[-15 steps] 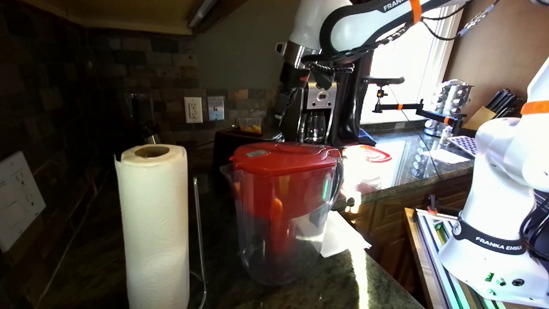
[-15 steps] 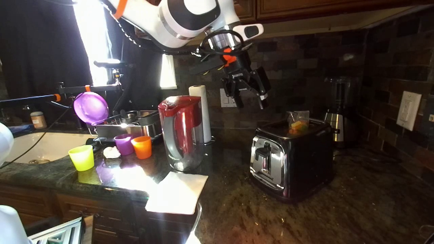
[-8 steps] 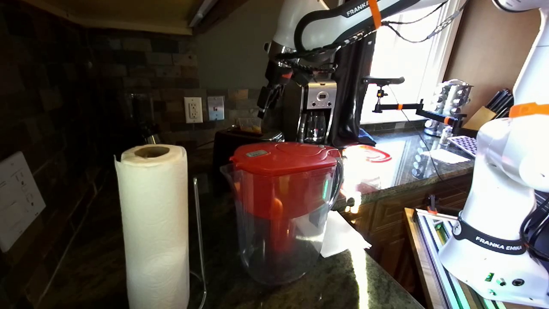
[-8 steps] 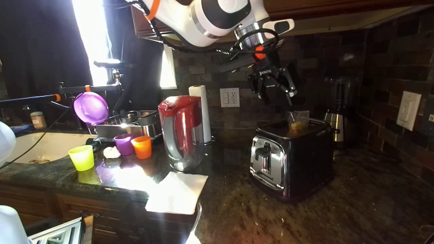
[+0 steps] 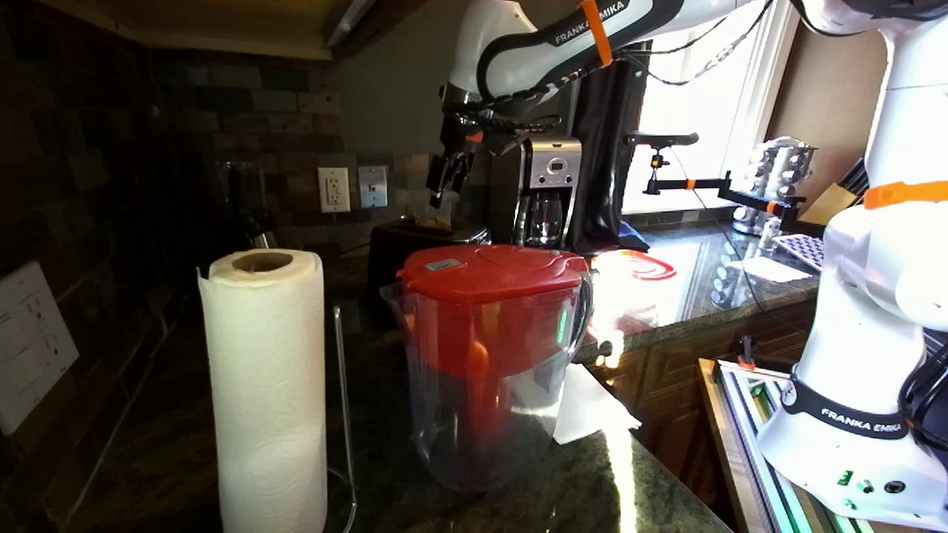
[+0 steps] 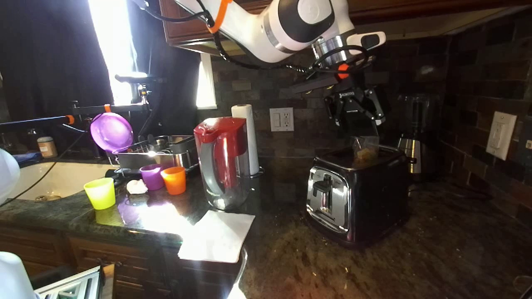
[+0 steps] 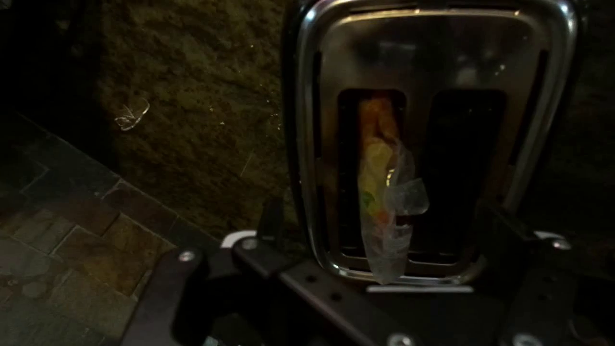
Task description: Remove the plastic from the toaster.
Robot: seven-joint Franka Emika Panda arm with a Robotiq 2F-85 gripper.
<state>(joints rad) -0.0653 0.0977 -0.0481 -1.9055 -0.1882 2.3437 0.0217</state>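
Plastic, crinkled and translucent, juts from the glossy toaster.

The white arm has orange bands, dark cables and a black, silver-screwed end effector.

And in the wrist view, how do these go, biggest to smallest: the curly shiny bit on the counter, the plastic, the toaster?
1. The toaster, biggest by far.
2. The plastic, long and narrow.
3. The curly shiny bit, a tiny squiggle; I can't tell what it is.
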